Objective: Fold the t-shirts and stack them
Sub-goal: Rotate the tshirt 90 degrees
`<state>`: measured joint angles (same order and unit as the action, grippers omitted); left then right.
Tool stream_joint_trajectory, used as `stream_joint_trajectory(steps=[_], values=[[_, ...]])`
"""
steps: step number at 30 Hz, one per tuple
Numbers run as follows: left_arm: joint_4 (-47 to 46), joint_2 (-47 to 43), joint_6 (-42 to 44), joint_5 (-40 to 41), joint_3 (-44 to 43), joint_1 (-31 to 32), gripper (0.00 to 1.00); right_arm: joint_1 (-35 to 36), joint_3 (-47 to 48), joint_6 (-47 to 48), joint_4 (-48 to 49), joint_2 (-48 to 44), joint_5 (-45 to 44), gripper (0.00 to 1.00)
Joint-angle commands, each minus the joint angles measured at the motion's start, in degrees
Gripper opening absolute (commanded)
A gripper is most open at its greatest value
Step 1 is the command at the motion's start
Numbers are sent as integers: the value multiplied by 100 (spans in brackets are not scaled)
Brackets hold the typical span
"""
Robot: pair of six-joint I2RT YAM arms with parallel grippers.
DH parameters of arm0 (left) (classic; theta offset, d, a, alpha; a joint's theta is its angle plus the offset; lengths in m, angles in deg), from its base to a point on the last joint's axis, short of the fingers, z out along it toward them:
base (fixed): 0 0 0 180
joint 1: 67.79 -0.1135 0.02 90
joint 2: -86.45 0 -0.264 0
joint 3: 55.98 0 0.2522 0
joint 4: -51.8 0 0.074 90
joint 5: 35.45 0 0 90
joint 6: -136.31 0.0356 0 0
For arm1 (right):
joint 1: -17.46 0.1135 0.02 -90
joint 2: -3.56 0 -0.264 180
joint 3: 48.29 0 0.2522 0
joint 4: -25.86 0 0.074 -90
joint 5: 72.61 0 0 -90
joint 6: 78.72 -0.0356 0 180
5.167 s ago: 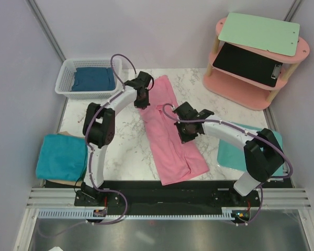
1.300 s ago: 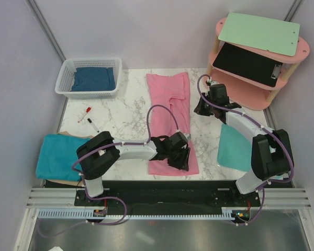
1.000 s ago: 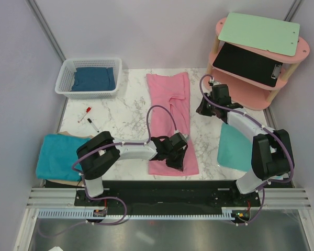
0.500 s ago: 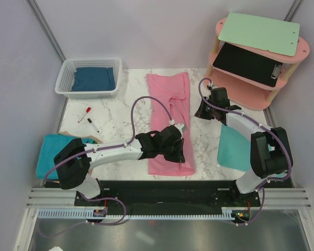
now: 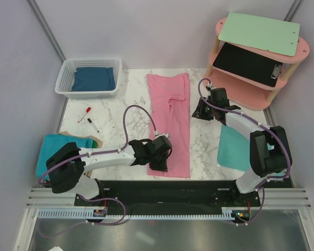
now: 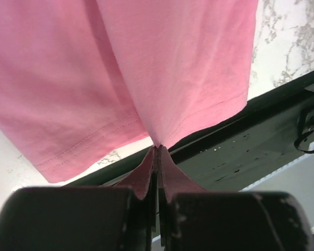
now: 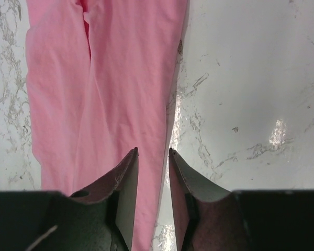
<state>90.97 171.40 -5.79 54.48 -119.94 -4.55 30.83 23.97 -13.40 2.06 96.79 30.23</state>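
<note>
1. Overhead, the pink t-shirt (image 5: 170, 120) lay as a long narrow strip down the middle of the marble table (image 5: 120, 117), running from the far side to the near edge. The left gripper (image 5: 158, 163) sat at the strip's near left corner. The right gripper (image 5: 197, 113) was just beside its right edge, further away. A folded teal t-shirt (image 5: 52, 154) rested at the near left. The dark blue t-shirt (image 5: 94, 78) lay in the white basket (image 5: 63, 83) at the far left. Two markers (image 5: 89, 118) lay between basket and teal shirt.
2. Seen from the left wrist, the left gripper (image 6: 157, 150) was clenched on a pinch of the pink t-shirt (image 6: 172, 63) at its hem, with the black base rail (image 6: 240, 141) beyond.
3. Seen from the right wrist, the right gripper (image 7: 153, 157) was released, jaws slightly apart, grasping nothing, over the right edge of the pink t-shirt (image 7: 125, 78).
</note>
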Motion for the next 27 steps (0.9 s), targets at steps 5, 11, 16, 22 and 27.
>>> stream_joint_trajectory(steps=[5, 11, 16, 22, 27], values=[[219, 66, 24, 131, -218, 74, 67, -1, -382, -106, 134, -85, 482, 50], [315, -601, -28, 675, -17, 145, 84, -1, -1084, -255, -112, -779, 1053, 55], [763, -1120, -248, 1194, 430, 74, 90, -1, -1972, -502, -191, -1640, 1728, 56], [676, -1384, -670, 1098, 1292, -259, 94, 175, -3001, -844, -446, -2598, 2143, 55], [114, -1656, -863, 904, 1898, -514, 90, 386, -3696, -1239, -429, -3231, 2232, 56]])
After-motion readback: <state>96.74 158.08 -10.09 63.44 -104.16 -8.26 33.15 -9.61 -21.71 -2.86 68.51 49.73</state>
